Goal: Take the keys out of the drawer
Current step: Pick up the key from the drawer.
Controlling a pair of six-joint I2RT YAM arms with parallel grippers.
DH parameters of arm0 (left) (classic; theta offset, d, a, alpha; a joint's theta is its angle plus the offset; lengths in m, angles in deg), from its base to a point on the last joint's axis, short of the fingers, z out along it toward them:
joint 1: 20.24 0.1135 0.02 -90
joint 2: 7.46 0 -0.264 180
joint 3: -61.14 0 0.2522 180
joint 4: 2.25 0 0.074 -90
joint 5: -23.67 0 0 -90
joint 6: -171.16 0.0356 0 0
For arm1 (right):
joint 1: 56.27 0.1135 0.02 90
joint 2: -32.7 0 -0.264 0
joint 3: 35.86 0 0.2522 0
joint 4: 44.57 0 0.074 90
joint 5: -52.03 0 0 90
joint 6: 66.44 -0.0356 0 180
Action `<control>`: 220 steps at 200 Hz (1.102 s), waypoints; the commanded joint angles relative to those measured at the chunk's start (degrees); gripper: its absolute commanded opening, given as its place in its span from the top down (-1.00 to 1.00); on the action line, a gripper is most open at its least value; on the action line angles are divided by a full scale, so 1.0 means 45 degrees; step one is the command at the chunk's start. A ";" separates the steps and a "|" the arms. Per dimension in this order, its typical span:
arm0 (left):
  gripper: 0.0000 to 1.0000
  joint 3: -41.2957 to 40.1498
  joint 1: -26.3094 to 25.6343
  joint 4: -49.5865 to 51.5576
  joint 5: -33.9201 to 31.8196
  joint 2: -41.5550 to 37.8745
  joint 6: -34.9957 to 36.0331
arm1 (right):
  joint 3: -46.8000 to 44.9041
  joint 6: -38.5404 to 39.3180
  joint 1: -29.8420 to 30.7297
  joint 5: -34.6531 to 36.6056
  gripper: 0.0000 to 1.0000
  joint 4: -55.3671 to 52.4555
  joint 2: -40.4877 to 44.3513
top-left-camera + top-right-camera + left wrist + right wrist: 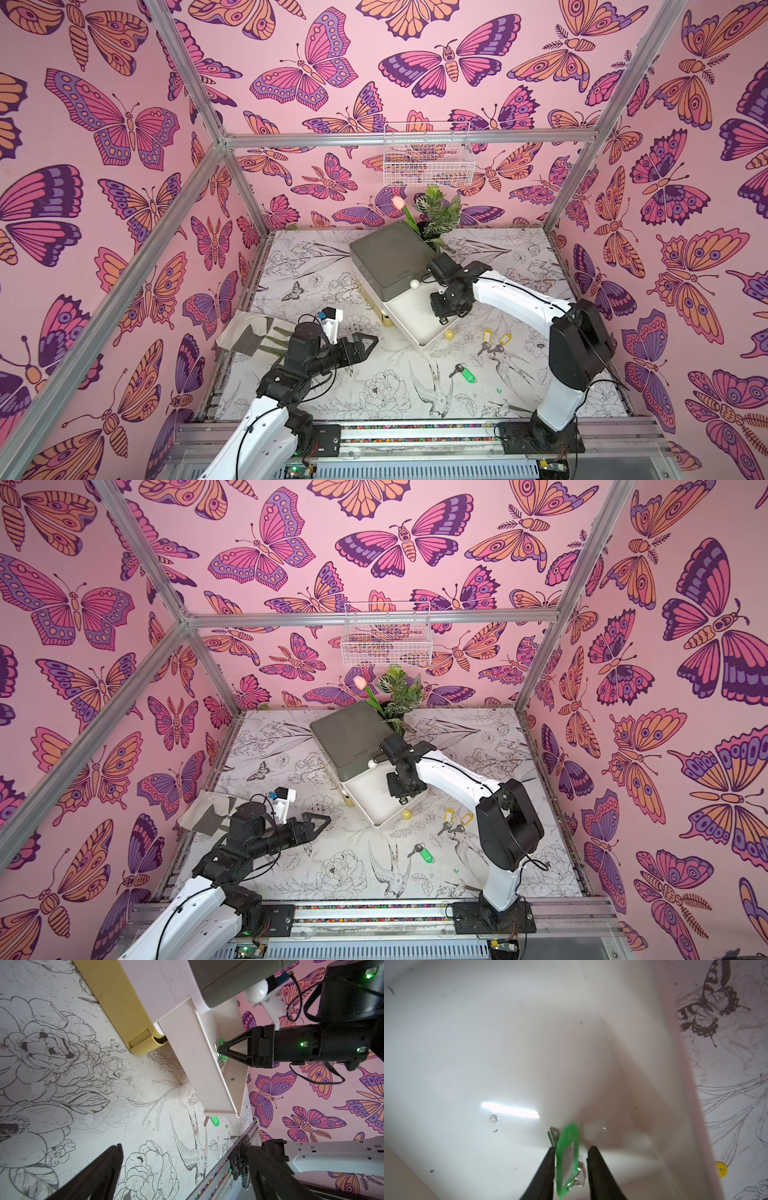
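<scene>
**Green-tagged key being closed on inside the open drawer**

Nearest the front edge of the surface, the left gripper [371,341] is held over the left half, with its jaws wide apart and empty. Toward the front-right, a green-tagged bunch [466,372] lies on the printed surface. Two yellow-tagged bunches [487,334] lie just beyond it, close to the drawer's front corner.

Farther in, at mid-surface, the white drawer [409,324] is pulled out of the small cabinet [390,253]. The right gripper [572,1147] is set down inside it, near a side wall. A second green tag [568,1157] stands on edge between the jaws. One finger [545,1172] is pressed against it and a sliver of gap is seen at the other. The jaws are thus narrowly apart, and a firm clamp is not shown.

The step in hand is judged to be the closing on this tag. The tag is thin, smooth, rounded plastic with a clear window, and the drawer floor is glossy, so slipping is likely. The squeeze should be finished across the flat faces before any lift. The lift is best made straight up, so that the dangling metal key [552,1135] clears the wall. No blue tags can be made out.

At the far edge, a potted plant [438,216] is seen behind the cabinet.
</scene>
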 commanded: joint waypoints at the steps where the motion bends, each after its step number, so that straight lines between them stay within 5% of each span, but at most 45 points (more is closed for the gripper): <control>1: -0.99 -0.0255 0.0072 -0.0319 -0.0053 -0.0045 -0.0011 | 0.0131 0.0321 -0.0159 -0.0098 0.53 0.0437 -0.0495; 76: -0.98 -0.0315 0.0072 -0.0353 -0.0150 -0.0179 -0.0171 | 0.0505 0.0210 -0.0173 0.0235 0.91 0.0359 -0.0196; 220: -0.99 0.0455 0.0063 -0.0627 0.0274 0.0198 0.0219 | 0.1454 -0.0949 -0.0150 0.0862 0.94 -0.0447 0.3439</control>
